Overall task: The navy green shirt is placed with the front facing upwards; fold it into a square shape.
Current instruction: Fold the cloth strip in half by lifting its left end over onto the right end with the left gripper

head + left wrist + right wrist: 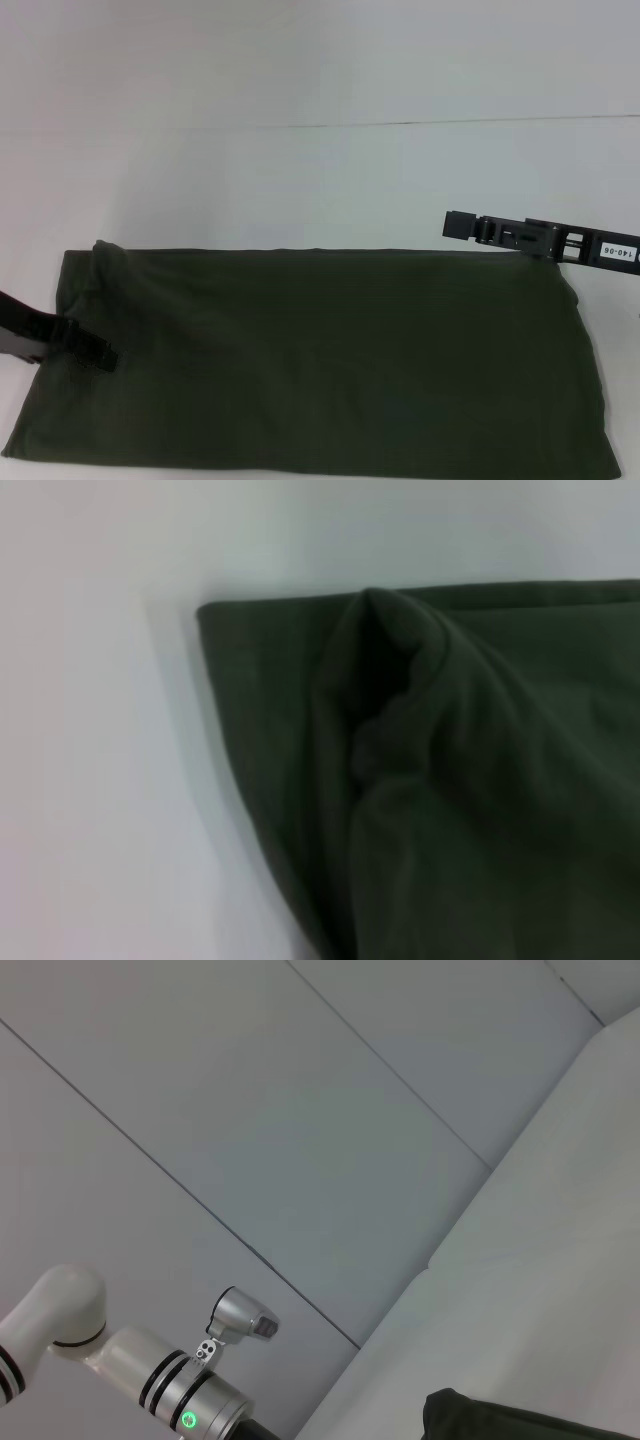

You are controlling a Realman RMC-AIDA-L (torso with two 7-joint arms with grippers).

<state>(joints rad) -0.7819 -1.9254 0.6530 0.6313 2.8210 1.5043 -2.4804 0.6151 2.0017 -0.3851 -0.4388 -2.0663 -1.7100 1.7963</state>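
The navy green shirt [320, 360] lies on the white table [300, 180] as a wide, flat rectangle with no print showing. My left gripper [88, 351] rests low on the shirt's left end, close to its edge. The left wrist view shows that end of the shirt [480, 800], with a raised pucker of cloth [395, 670] near the far corner. My right gripper [462, 227] hangs level over the far right edge of the shirt, pointing left. In the right wrist view only a small dark corner of the shirt [520, 1425] shows.
A seam line [400, 123] crosses the white table behind the shirt. The right wrist view looks across at a grey panelled wall [300, 1110] and the left arm's white joint with a green light [185, 1400].
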